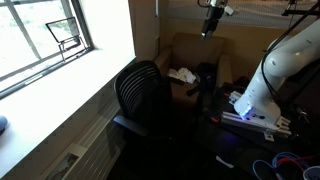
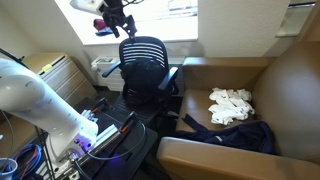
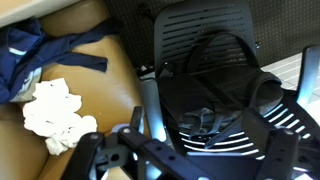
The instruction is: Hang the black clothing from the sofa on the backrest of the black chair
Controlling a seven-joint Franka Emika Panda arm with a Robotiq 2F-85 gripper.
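Note:
The dark clothing [image 2: 247,136] lies crumpled on the brown sofa seat [image 2: 290,90], next to a white cloth [image 2: 230,105]. In the wrist view it shows at the upper left [image 3: 40,48]. In an exterior view it is a dark patch [image 1: 205,74] on the sofa. The black mesh chair [image 2: 145,62] stands in front of the sofa, a black bag against its backrest [image 1: 138,88]. My gripper [image 2: 114,22] hangs high above the chair, open and empty. In the wrist view its fingers [image 3: 190,156] are spread wide over the chair's backrest [image 3: 215,105].
The white cloth [image 3: 55,110] lies on the sofa beside the dark clothing. A window [image 1: 45,35] and sill run along one side of the chair. The robot base [image 1: 255,100] sits on a cluttered stand with cables [image 2: 95,140]. A cabinet [image 2: 55,70] stands behind.

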